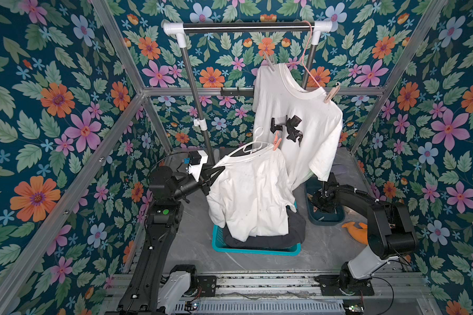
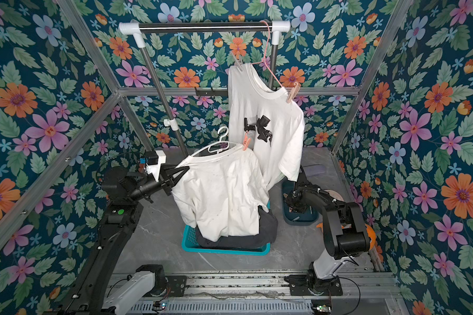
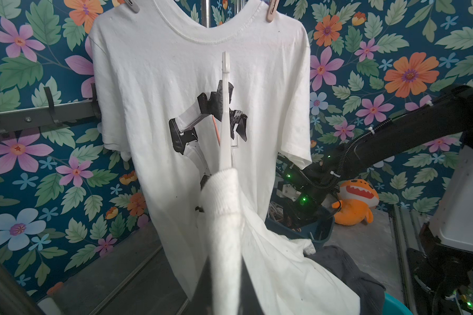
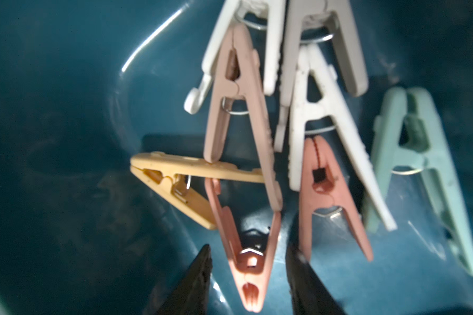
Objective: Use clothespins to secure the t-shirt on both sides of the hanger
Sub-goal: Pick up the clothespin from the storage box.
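Observation:
A white t-shirt (image 1: 251, 196) (image 2: 221, 196) hangs on a white hanger (image 1: 253, 146) (image 2: 216, 144) above the basket. A salmon clothespin (image 1: 276, 141) (image 2: 246, 142) clips its right shoulder. My left gripper (image 1: 219, 170) (image 2: 185, 170) (image 3: 227, 300) is shut on the t-shirt's left shoulder, cloth (image 3: 224, 207) bunched over the hanger end. My right gripper (image 4: 249, 253) is down inside a dark teal bin (image 1: 331, 219) (image 2: 301, 221) of clothespins. Its jaws stand open on either side of a salmon clothespin (image 4: 250, 267), with gaps on both sides.
A second white t-shirt (image 1: 292, 109) with a robot print hangs pinned on a pink hanger from the rail (image 1: 246, 26). A teal basket (image 1: 257, 249) holds dark clothes. An orange plush toy (image 1: 357, 231) lies by the right arm. Several loose pins (image 4: 325, 122) fill the bin.

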Controlling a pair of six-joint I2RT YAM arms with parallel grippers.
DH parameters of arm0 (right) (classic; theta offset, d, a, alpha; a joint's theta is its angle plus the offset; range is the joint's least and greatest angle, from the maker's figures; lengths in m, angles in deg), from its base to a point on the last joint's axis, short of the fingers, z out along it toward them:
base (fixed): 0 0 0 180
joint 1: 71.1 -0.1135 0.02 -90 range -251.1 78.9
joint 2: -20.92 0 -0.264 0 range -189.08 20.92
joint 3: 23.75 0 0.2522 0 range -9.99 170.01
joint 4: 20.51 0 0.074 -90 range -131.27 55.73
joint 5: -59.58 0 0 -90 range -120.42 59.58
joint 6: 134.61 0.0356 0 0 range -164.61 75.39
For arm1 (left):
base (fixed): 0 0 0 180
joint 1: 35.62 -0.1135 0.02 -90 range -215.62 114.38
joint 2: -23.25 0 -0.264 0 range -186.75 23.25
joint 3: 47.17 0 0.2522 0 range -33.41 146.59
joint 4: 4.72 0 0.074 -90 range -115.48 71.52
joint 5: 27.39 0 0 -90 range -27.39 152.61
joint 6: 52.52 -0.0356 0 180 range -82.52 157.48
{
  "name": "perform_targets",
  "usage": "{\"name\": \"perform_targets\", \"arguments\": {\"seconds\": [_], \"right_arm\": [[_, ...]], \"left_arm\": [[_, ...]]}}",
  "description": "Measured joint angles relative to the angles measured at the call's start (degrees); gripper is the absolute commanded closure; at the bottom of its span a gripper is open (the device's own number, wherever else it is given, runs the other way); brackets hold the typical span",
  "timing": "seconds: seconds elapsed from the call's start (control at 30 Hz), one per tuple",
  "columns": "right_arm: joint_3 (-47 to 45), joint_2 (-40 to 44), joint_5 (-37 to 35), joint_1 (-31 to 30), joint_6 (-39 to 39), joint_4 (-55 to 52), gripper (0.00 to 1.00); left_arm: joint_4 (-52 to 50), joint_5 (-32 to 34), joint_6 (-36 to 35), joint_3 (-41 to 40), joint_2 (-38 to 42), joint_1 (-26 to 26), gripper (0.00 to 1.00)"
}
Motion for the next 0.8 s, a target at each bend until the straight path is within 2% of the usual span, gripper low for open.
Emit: {"name": "perform_targets", "arguments": {"seconds": [0.63, 0.8], "right_arm": [[3.3, -4.5, -3.5, 0.1, -4.6, -0.6, 0.58], [3.6, -4.7, -3.9, 0.0, -6.0, -0.8, 0.65]], "left_arm": [[0.0, -0.2, 0.0, 0.0, 0.2, 0.0, 1.0], [0.0, -0.2, 0.0, 0.0, 0.2, 0.0, 1.0]]}}
